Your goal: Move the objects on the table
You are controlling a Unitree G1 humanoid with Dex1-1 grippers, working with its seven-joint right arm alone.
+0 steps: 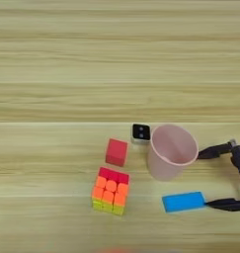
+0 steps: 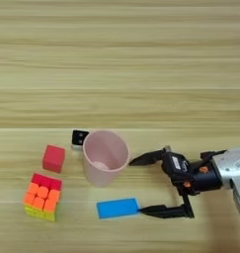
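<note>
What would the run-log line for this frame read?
right gripper: open, empty, beside targets | pink cup: upright on table | blue bar: flat, at lower fingertip | status: nothing grasped

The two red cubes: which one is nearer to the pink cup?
The plain red cube, all one colour. It sits beside the pink cup, higher in the picture than the red-orange-yellow puzzle cube.

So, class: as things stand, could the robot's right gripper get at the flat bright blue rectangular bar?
Probably yes. The right gripper is open, one black finger tip right beside the flat bright blue rectangular bar, with nothing between them. The pale pink plastic cup stands apart.
</note>
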